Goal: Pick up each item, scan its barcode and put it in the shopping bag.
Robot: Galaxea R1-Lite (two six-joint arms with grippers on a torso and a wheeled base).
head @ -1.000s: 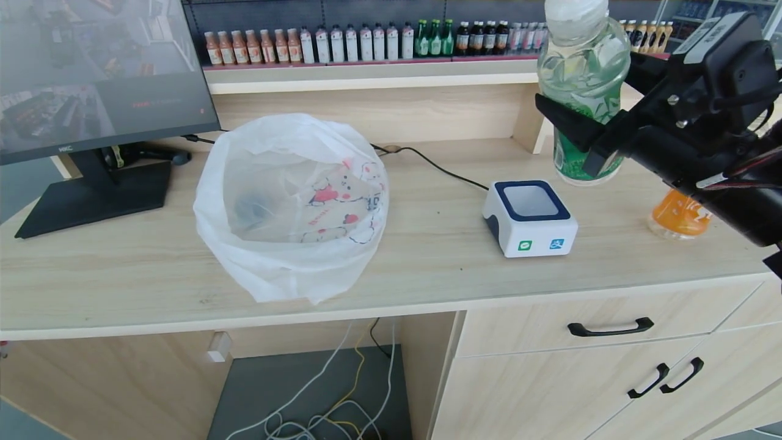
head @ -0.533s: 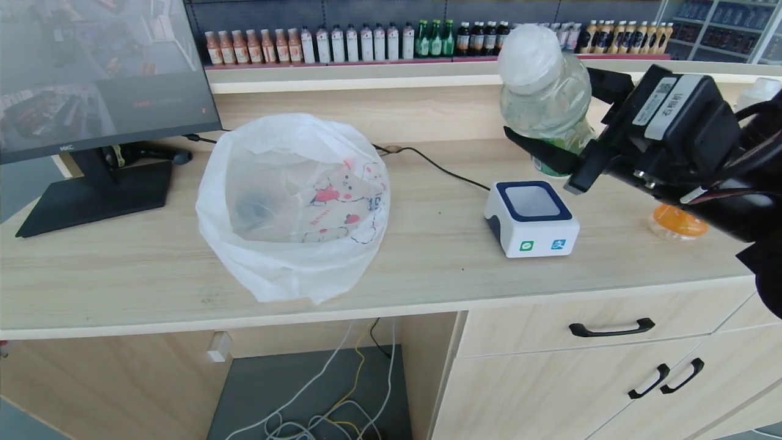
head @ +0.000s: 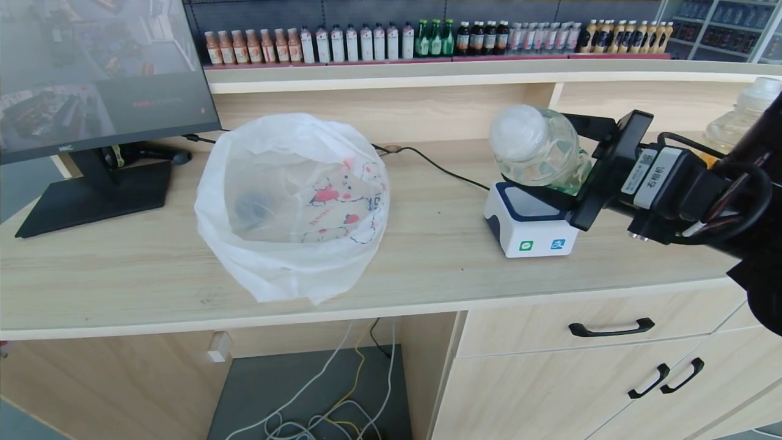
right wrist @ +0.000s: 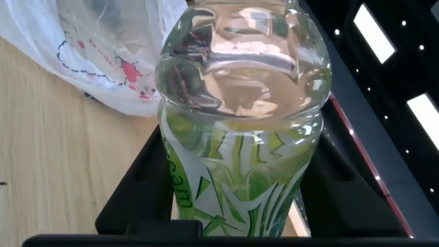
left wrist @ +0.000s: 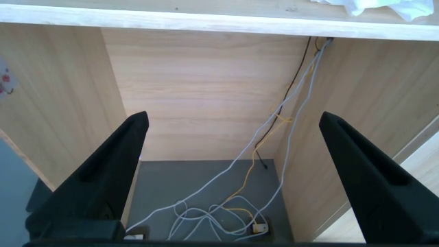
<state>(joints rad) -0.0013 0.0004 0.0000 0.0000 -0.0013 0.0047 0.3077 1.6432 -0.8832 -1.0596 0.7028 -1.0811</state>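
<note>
Now my right gripper (head: 540, 156) is pinching the clear bottle (head: 531, 143) with the green label, one finger on each side of its body. The bottle is tilted onto its side just above the scanner (head: 530, 235), and its white cap points toward the shopping bag (head: 293, 208). I cannot tell whether the bottle touches the scanner. The bag stands open on the wooden counter (head: 122, 263), well apart from the scanner, on my left. My left gripper (left wrist: 233, 120) hangs below the counter edge with its fingers spread wide. Behind it some cables (left wrist: 233, 213) lie on the floor.
</note>
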